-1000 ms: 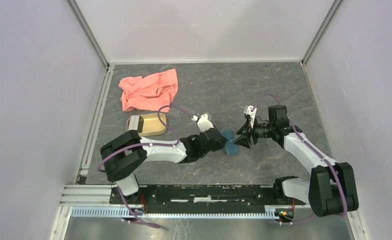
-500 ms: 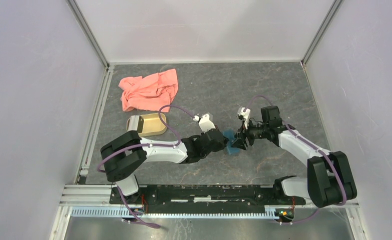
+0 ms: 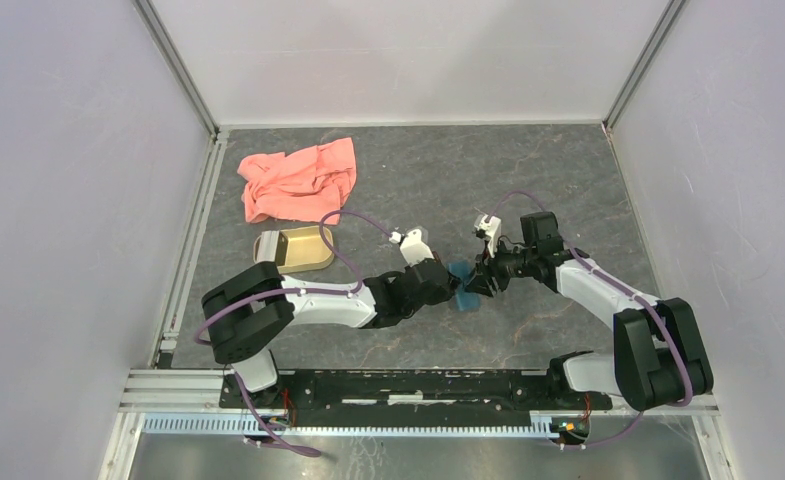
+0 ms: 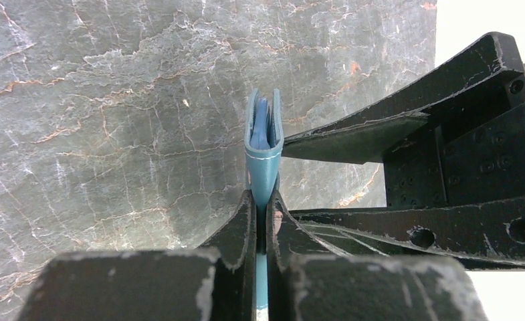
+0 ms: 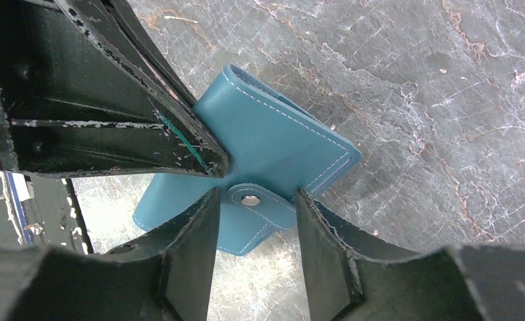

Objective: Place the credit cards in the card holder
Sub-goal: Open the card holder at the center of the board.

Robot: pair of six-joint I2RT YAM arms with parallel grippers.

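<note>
**Desk:** Status on the card holder?

**Me:** I've got the card holder (image 5: 279,144) pinched in the left gripper (image 4: 260,204), jaws clamped tight on one edge. Pos is approx mid-table (image 3: 418,170), btwn the two arms. It's folded, w/ the thin edge facing my left wrist cam. It looks clear of the tabletop, but I can't swear to that.

**Desk:** And the right side?

**Me:** The right gripper (image 5: 256,204) is parted and isn't gripping anything. Its fingers (image 5: 186,267) sit either side of the snap tab (image 5: 273,212), v. close on both sides, and I can't tell if they touch it. On the right wrist cam the tab lies across the card holder's face, w/ its metal stud (image 5: 250,200) facing me. The left gripper's dark finger lies across the card holder's upper left part in that view.

**Desk:** Cards?

**Me:** On the left wrist cam I see lighter blue layers btwn the two teal leaves at the far end. I can't tell whether any of that is a card.

**Desk:** Anything else on the table?

**Me:** A pink cloth (image 3: 298,180) is crumpled at the far left. A tan dish (image 3: 296,250) sits just nearer than it. Both are well apart from the card holder.
</note>
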